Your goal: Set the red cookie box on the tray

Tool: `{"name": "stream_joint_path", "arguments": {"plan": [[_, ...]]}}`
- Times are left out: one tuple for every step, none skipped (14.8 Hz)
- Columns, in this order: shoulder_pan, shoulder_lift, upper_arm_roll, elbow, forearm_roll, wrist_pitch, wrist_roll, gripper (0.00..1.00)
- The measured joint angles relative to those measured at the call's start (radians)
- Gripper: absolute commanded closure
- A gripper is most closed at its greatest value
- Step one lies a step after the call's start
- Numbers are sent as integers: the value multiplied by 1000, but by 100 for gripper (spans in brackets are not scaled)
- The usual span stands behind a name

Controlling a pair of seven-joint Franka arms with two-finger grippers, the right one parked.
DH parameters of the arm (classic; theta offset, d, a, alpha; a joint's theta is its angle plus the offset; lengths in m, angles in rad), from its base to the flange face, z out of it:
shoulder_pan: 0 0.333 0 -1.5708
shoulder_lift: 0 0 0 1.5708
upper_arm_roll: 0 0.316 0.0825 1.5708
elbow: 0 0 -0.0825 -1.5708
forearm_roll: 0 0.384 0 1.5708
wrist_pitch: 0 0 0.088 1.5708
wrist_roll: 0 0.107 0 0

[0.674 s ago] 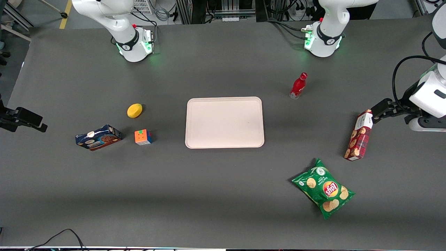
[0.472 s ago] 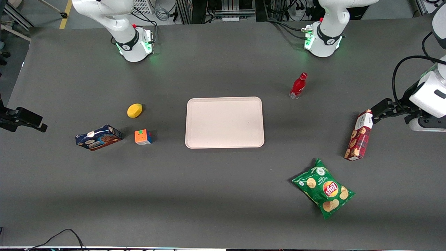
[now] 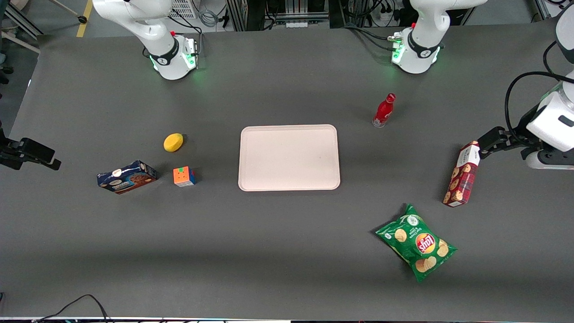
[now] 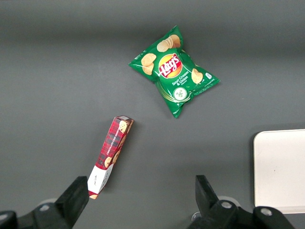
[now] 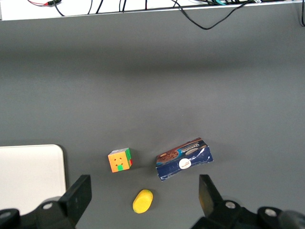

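The red cookie box [image 3: 461,176] lies flat on the dark table toward the working arm's end, well apart from the tray [image 3: 289,157]. It is a long tartan carton [image 4: 112,148] with a white end panel. My left gripper [image 3: 484,145] hovers over that white end, the end farther from the front camera. In the left wrist view the gripper [image 4: 140,191] is open wide, with the white end just inside one finger [image 4: 76,198] and nothing gripped. An edge of the tray [image 4: 281,169] also shows there, and the tray holds nothing.
A green chips bag [image 3: 417,246] lies nearer the front camera than the box. A red bottle [image 3: 384,111] stands between the tray and the working arm's base. Toward the parked arm's end sit a yellow lemon [image 3: 173,142], a colour cube [image 3: 184,176] and a blue cookie box [image 3: 127,176].
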Motion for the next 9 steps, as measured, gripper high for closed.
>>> {"name": "stream_joint_path", "arguments": {"plan": [[0,0,0,0,0,0,0,0],[0,0,-1,0,0,0,0,0],[-1,1,-1,0,0,0,0,0],[-1,1,-2,0,0,0,0,0],[-1,1,-2,0,0,0,0,0],[-1,1,-2,0,0,-1,0,0],[-1,1,-2,0,0,-2,0,0],[-1,2,-2,0,0,-5,0,0],[-1,2,-2,0,0,-17,0,0]]}}
